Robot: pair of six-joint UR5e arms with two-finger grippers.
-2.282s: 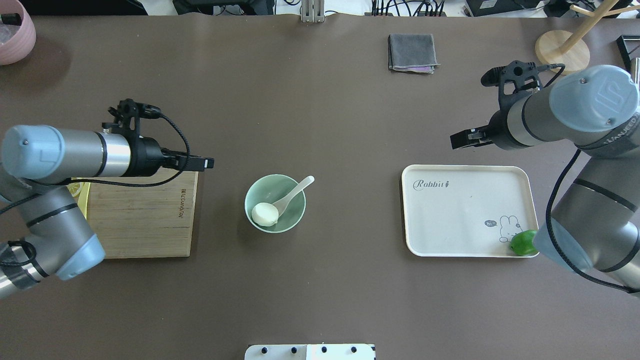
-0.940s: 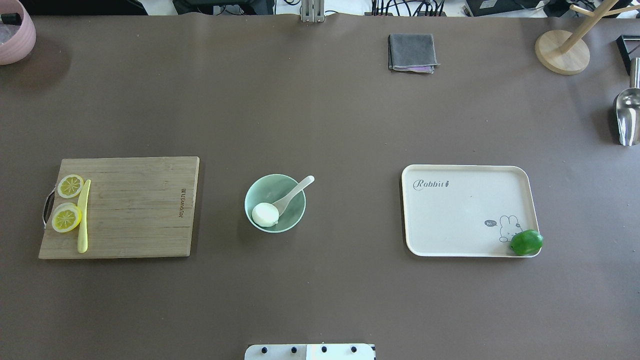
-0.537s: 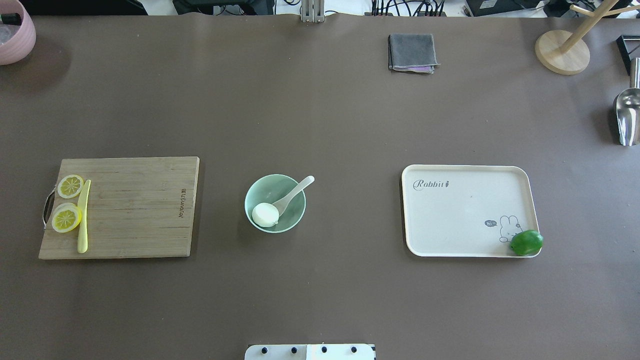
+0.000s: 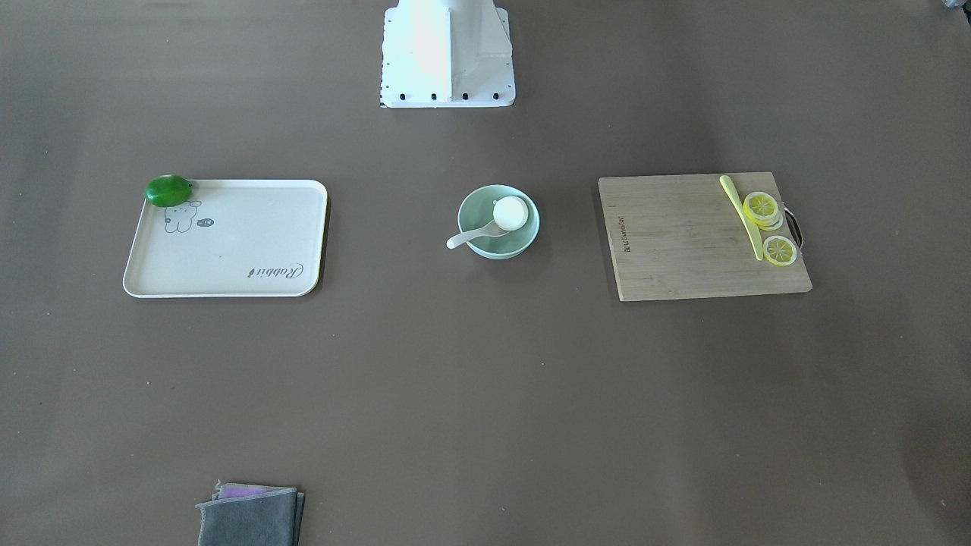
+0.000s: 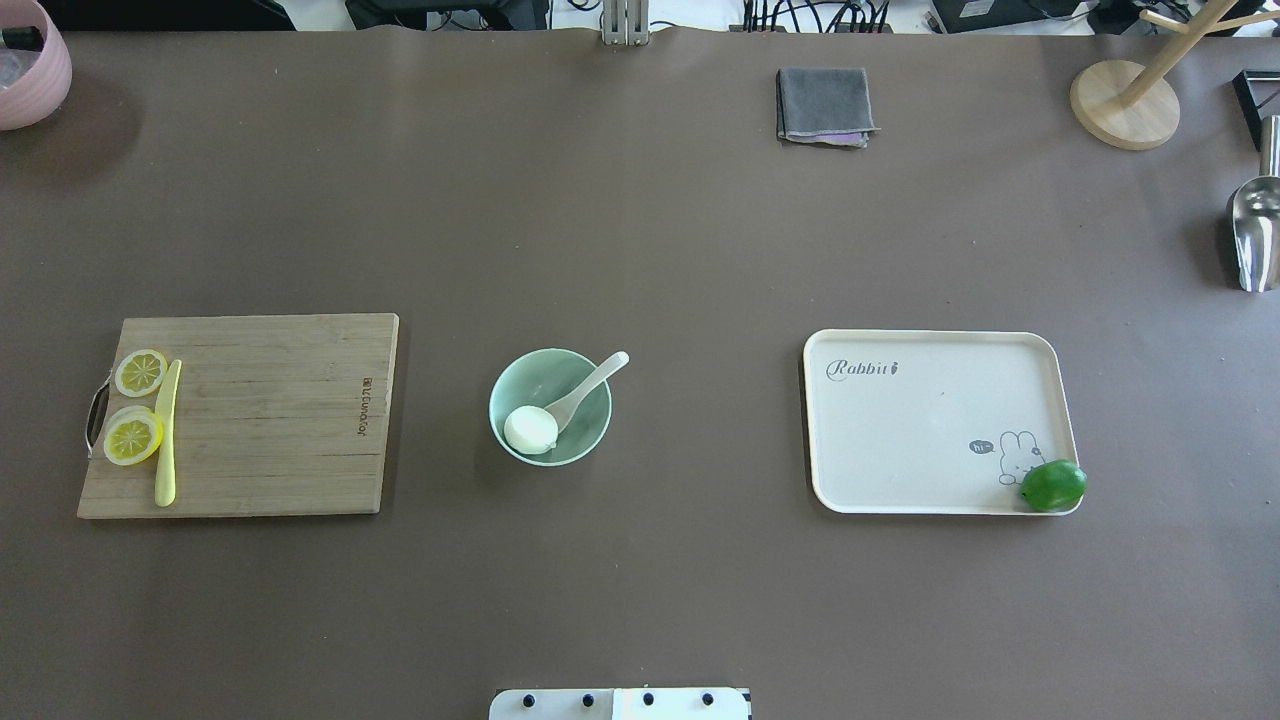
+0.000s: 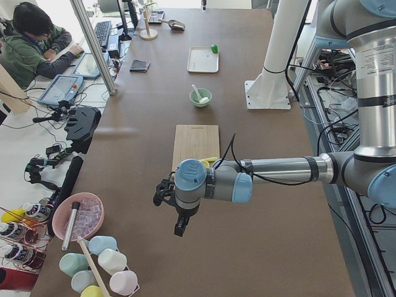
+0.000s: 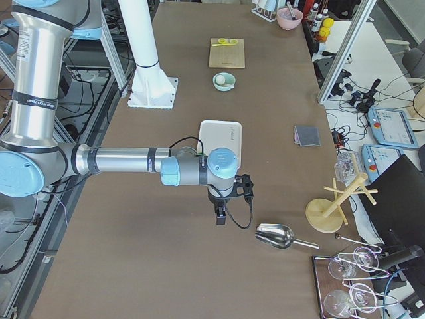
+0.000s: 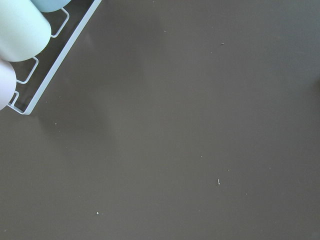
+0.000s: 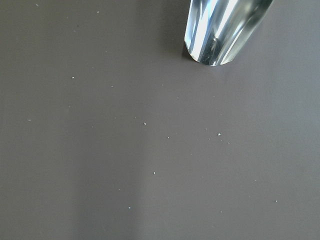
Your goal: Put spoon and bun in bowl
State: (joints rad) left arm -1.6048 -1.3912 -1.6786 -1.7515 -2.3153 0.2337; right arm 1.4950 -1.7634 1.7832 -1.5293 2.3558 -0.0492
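Note:
The pale mint-green bowl (image 5: 545,370) stands at the middle of the table and also shows in the front-facing view (image 4: 523,231). The white bun (image 5: 530,429) lies inside it at the near-left. The white spoon (image 5: 592,381) rests in the bowl with its handle over the far-right rim. Both arms are away from the bowl. My left gripper (image 6: 179,229) hangs over the table's left end, seen only in the exterior left view. My right gripper (image 7: 220,218) hangs over the right end near a metal scoop. I cannot tell whether either is open or shut.
A wooden cutting board (image 5: 270,415) with lemon slices (image 5: 133,437) and a yellow utensil (image 5: 166,430) lies left of the bowl. A cream tray (image 5: 930,420) with a green lime (image 5: 1052,484) lies right. A grey cloth (image 5: 824,105), metal scoop (image 5: 1255,235) and wooden stand (image 5: 1124,103) sit farther off.
Both arms, over the table 2.3 s ago, have drawn out of the overhead view. The bowl, bun and spoon have not moved.

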